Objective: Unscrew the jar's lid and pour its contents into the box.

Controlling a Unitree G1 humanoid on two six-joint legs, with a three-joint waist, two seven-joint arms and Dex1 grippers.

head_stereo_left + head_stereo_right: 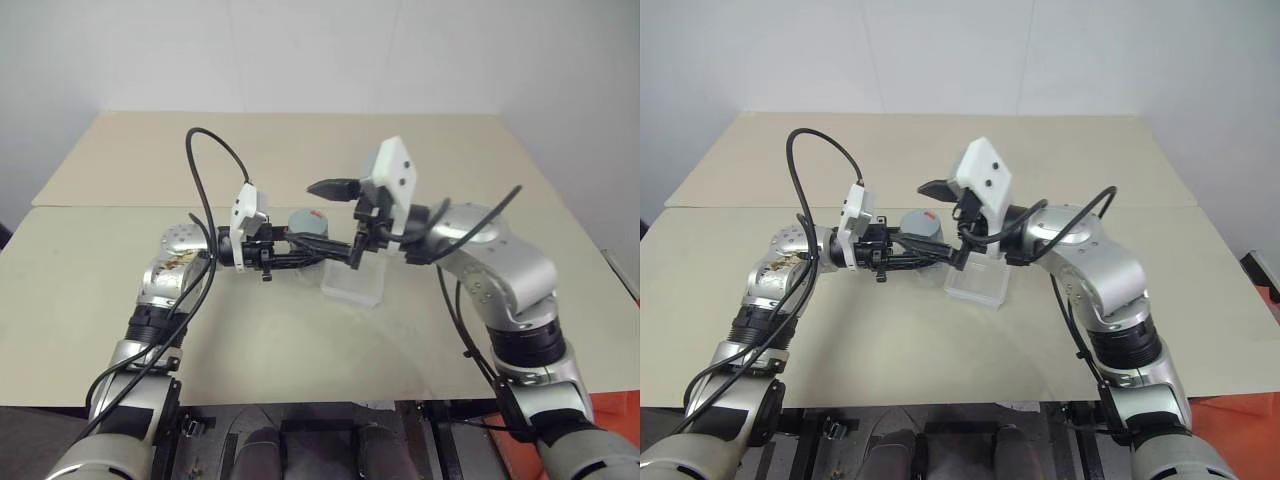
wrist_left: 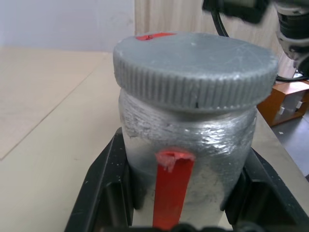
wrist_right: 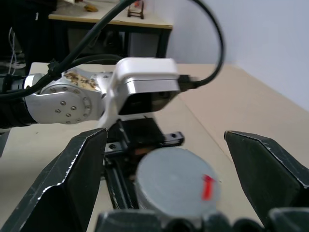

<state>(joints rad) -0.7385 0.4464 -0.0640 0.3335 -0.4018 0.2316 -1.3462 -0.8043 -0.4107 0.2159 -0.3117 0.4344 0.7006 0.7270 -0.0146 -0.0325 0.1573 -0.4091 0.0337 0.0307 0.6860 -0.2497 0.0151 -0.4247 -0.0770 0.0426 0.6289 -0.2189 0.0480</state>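
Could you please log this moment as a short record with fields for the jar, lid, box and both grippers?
jar: upright, held off the table, red stripe on its side
lid: still on the jar, ribbed edge, red mark on top
box: clear tray on the table, just beyond the jar toward the right arm
left gripper: shut on the jar's body
right gripper: open, fingers either side of the lid, not touching it
task state: lid not yet unscrewed

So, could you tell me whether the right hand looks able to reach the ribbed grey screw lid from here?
Probably yes: the right hand is open astride the ribbed grey screw lid, with nothing between them.
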